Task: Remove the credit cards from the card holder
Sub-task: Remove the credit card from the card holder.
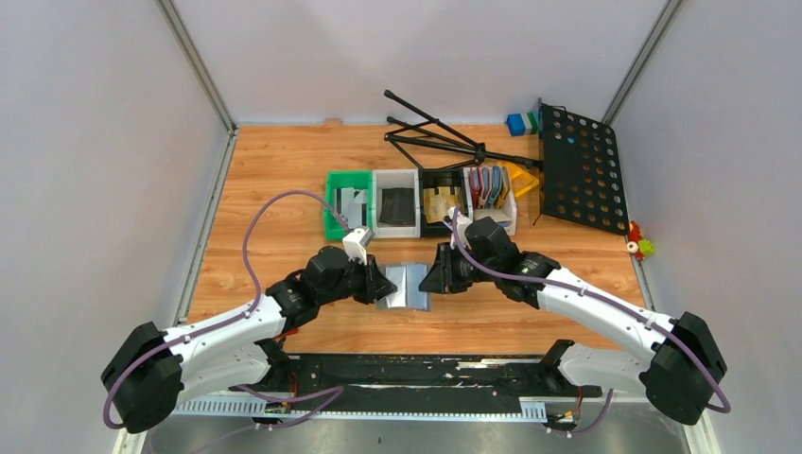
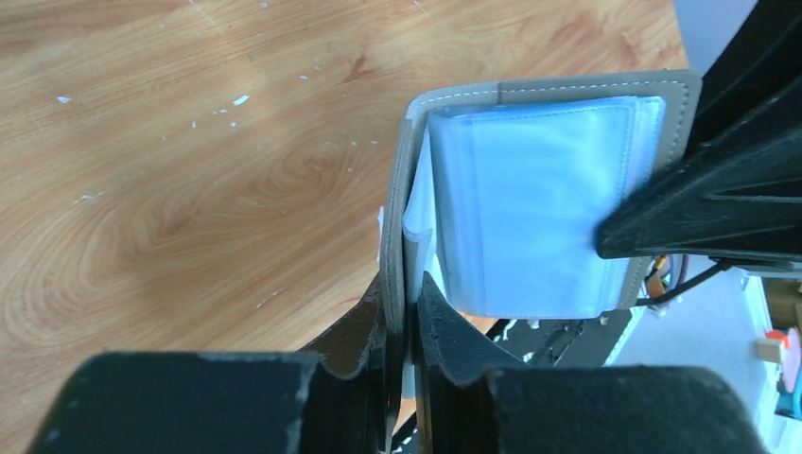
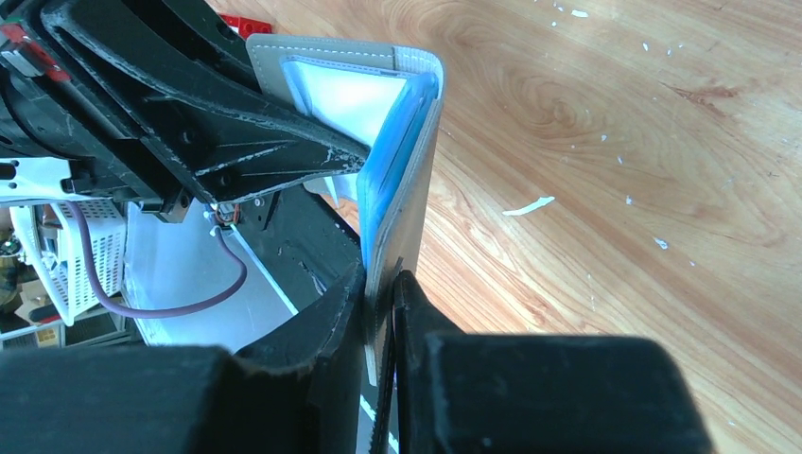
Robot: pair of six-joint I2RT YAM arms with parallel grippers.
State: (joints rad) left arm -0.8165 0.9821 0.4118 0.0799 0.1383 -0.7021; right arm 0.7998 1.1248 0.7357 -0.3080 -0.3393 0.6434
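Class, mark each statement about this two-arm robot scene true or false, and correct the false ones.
1. The left claw and the right claw each grip a flap of the card holder. True.
2. The left claw stands wide open. False: it is shut on the holder's edge.
3. The holder sits in the green bin. False: it is in front of that bin, between the claws.
4. The holder is open, its pale pockets showing. True.

The right gripper (image 3: 378, 284) pinches the grey cover of the card holder (image 3: 416, 189) between its fingertips, and the cover stands on edge straight ahead of them. Left of the fingers, pale blue pockets (image 3: 383, 161) fan out, with the left gripper (image 3: 350, 159) tip touching them. Wooden table (image 3: 615, 189) lies to their right
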